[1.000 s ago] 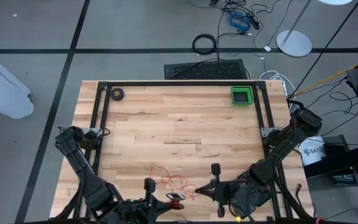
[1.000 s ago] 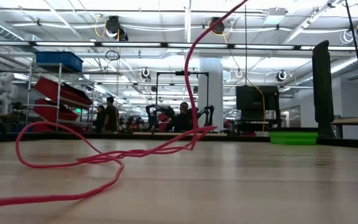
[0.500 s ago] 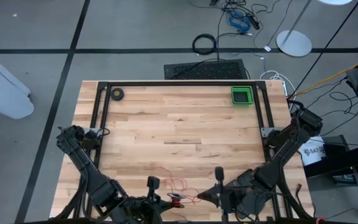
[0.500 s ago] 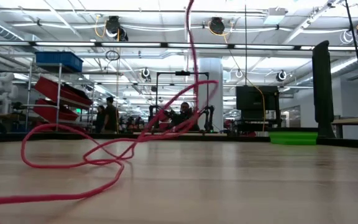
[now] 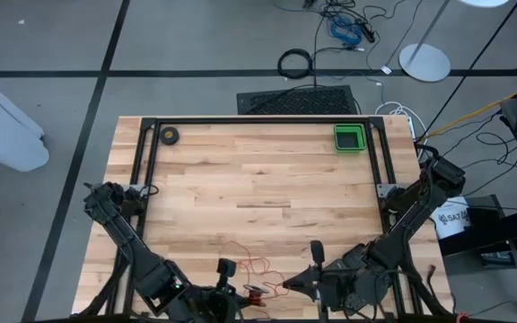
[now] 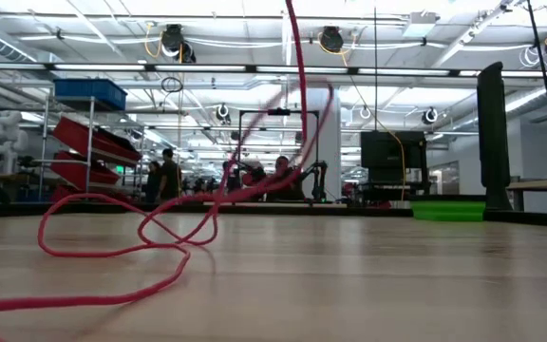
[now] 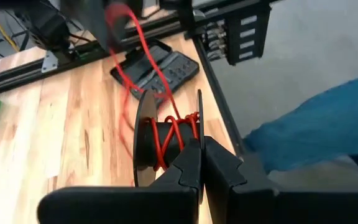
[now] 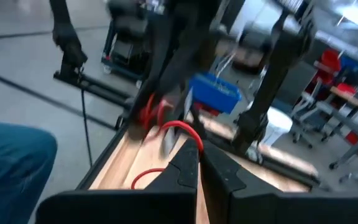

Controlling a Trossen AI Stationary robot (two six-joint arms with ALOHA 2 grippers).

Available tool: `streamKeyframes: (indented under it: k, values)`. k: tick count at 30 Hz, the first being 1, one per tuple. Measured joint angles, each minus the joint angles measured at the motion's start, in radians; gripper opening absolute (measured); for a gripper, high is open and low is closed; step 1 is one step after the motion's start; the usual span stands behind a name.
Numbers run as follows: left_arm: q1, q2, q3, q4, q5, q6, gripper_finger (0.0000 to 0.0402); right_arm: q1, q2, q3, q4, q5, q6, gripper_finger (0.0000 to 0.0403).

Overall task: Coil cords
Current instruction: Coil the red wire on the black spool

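The left gripper (image 7: 201,163) is closed on a small dark spool of thin red cord (image 7: 166,140). The right gripper (image 8: 197,163) pinches the cord's loose red end (image 8: 182,129) just beside it.

The only lettering stands on a white bucket (image 5: 451,218) beside the table's right edge in the high view: dark letters that seem to begin "SAT", the rest hidden by the right arm. No other label, brand, number or sign can be read on the table, the arms or in the room behind; any marks there are too small or blurred.
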Motion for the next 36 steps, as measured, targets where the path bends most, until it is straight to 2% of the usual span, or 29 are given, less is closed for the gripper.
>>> streamKeyframes:
  k: [3, 8, 12, 20, 25, 29, 36]
  values:
    - [0.015, 0.011, -0.001, 0.002, 0.004, 0.02, 0.0011, -0.007, 0.0, 0.003, 0.026, 0.0, -0.028, 0.0]
    - [0.034, 0.01, -0.001, 0.021, 0.003, 0.022, 0.0011, -0.006, 0.0, 0.002, -0.03, 0.0, -0.008, 0.0]
    - [0.031, 0.01, -0.001, 0.044, 0.067, 0.021, 0.0011, -0.006, 0.0, 0.001, -0.026, -0.002, -0.016, 0.0]
    - [0.039, 0.019, -0.001, 0.055, 0.091, 0.025, 0.0011, -0.015, 0.0, 0.001, 0.032, -0.013, -0.056, 0.0]
    - [0.066, 0.051, -0.001, 0.132, 0.144, 0.103, 0.0011, -0.033, 0.004, 0.001, 0.08, -0.092, -0.058, 0.0]
    - [0.094, 0.07, -0.001, 0.175, 0.217, 0.129, 0.0011, -0.046, 0.029, 0.001, 0.092, -0.092, -0.059, 0.0]
    - [0.121, 0.077, -0.001, 0.192, 0.234, 0.13, 0.0011, -0.077, 0.084, 0.001, 0.14, -0.119, -0.06, 0.0]
